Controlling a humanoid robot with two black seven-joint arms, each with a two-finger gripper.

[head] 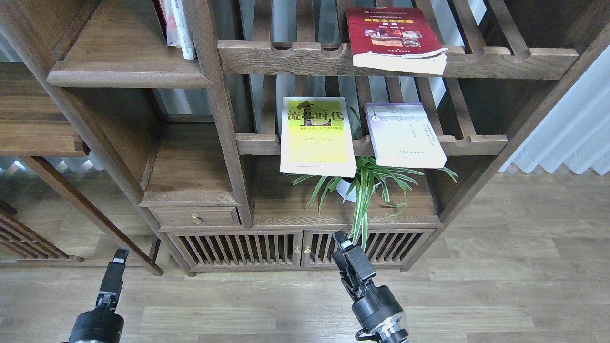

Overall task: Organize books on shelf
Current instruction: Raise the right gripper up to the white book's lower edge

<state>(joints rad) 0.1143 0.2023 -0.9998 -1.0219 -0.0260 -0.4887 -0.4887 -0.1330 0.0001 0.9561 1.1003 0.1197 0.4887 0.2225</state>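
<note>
The left gripper (116, 261) hangs low over the plank floor (500, 276) at the bottom left; it shows as one narrow dark bar, so whether its jaws are parted I cannot tell, and nothing is in them. The right gripper (344, 250) stands in front of the slatted cabinet doors (248, 250), its jaws seen nearly edge-on; their gap cannot be judged either, and they hold nothing.

Above the doors, a potted spider plant (364, 183) sits in the open lower bay, its striped leaves spilling over the front edge.

Over it, on the lower slatted rack (476, 142) with the scalloped front rail, two thin paperbacks lie flat. The yellow-green book (317, 138) with black Chinese characters lies at the rack's left end, the pale lavender-white book (405, 136) just right of it, a gap between them. Both have long axes running front to back and overhang the front rail.

On the upper slatted rack (524, 59) the dark red book (393, 35) with small photos lies flat, long axis front to back, its curled page block jutting past the rail.

The shelf (124, 62), a solid dark-brown board with a thick rounded front edge, is at the upper left. At its right end a few thin books (176, 26) stand upright against the post.
</note>
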